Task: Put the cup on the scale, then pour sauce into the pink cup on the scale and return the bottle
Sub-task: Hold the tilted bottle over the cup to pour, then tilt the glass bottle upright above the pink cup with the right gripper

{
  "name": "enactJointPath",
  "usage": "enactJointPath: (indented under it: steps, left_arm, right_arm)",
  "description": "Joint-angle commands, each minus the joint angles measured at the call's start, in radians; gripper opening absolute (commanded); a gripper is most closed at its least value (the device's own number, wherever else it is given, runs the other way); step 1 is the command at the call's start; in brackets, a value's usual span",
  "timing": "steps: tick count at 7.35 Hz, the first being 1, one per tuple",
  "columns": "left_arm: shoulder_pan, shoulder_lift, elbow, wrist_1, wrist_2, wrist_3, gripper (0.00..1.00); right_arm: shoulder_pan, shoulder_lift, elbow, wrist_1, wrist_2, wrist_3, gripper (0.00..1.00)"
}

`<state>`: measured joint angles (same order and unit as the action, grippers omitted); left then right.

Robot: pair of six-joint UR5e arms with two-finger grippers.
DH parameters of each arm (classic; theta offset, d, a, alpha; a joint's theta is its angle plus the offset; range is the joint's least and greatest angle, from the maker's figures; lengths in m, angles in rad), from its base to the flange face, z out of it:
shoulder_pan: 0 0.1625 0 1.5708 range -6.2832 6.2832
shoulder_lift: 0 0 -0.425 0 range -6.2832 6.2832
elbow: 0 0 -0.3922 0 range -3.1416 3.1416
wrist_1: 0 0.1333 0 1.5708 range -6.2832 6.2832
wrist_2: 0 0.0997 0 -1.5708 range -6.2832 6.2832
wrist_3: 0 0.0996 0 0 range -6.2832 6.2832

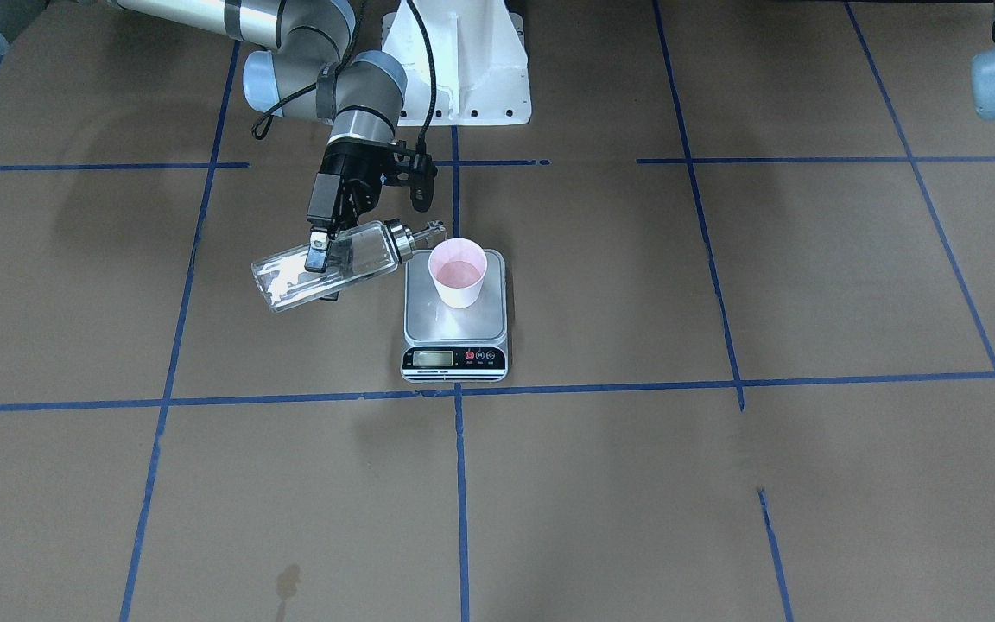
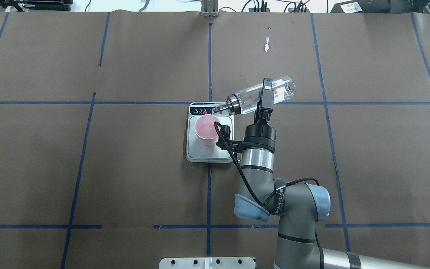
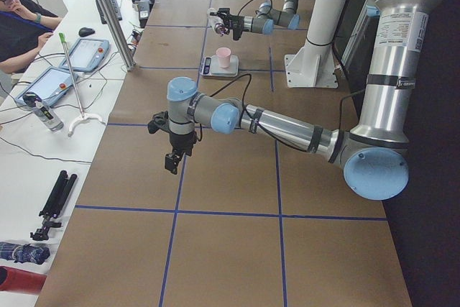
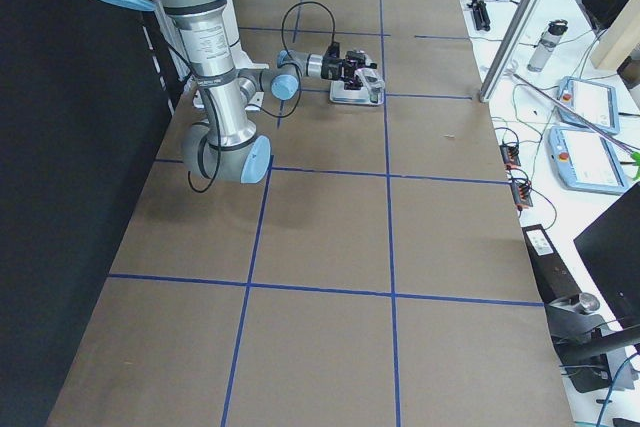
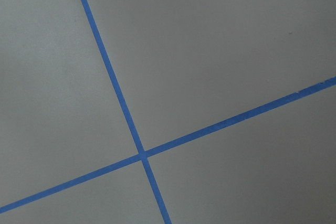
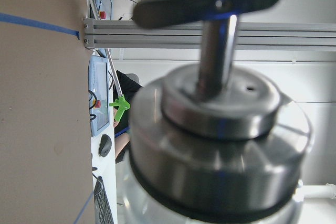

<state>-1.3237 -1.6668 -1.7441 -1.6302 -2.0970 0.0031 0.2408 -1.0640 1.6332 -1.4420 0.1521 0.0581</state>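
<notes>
1. Brown paper marked with a grid of blue tape lines [image 1: 460, 484] covers the table [image 1: 636, 501] in the front-facing view. On it or over it are one clear glass cylindrical bottle [image 1: 364, 252], one small pale pink tapered cup [image 1: 458, 275] and one flat steel-topped kitchen scale [image 1: 454, 326]. The right gripper [image 1: 320, 252] is clamped across the bottle's middle and holds it off the table. The bottle's long axis lies nearly level. Its silver cap [image 1: 402, 240] and spout [image 1: 434, 229] point toward the cup, and its base is on the gripper's other side. The cup stands upright on the scale, just past the spout.
2. From overhead there is again one bottle, one cup and one scale. The spout tip sits at the cup's rim, and the glass base lies beyond the fingers, away from the cup.
3. In the left side view, the left gripper [image 3: 172, 163] hangs fingers-down over bare paper, well apart from the scale. Its jaws are apart. One person [image 3: 18, 23] sits at a side table [image 3: 29, 170].
4. In the right side view, the right gripper and bottle appear small, above the scale.
5. The left wrist view shows paper and two crossing tape lines.
6. In the right wrist view, the blurred cap fills the frame, with the spout stem rising from it.
</notes>
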Motion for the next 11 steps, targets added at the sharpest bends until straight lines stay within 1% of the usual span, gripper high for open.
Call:
enactJointPath:
  steps: [1,2,4,5,7,8,9,10,11]
  left_arm:
    - [0.0,-0.001,-0.002,0.001,0.0,0.0,1.0]
    - [0.0,0.001,-0.002,0.001,0.0,0.0,1.0]
    - [-0.005,-0.001,-0.003,0.003,0.0,0.0,1.0]
    - [-0.006,-0.001,-0.003,0.003,0.0,0.0,1.0]
    - [-0.015,-0.002,-0.005,0.004,0.0,0.0,1.0]
    - [-0.02,-0.002,-0.008,0.004,0.0,0.0,1.0]
    - [-0.025,-0.002,-0.011,0.006,0.0,0.0,1.0]
    - [-0.034,-0.004,-0.012,0.006,0.002,0.0,1.0]
    - [-0.034,-0.008,-0.014,0.01,0.002,0.0,1.0]
  right_arm:
    - [0.0,0.001,0.002,0.0,0.015,0.04,0.0]
    - [0.0,-0.001,0.023,0.0,0.026,0.086,0.0]
    - [-0.002,-0.001,0.066,0.0,0.053,0.113,0.0]
    - [-0.002,-0.002,0.095,0.0,0.088,0.182,0.0]
    - [0.002,-0.034,0.23,0.0,0.162,0.262,0.0]
    - [0.003,-0.036,0.238,0.009,0.185,0.37,0.0]
    - [0.008,-0.066,0.256,0.122,0.249,0.405,0.0]
    - [0.011,-0.105,0.261,0.253,0.276,0.414,0.0]
    - [0.014,-0.152,0.261,0.302,0.303,0.49,0.0]
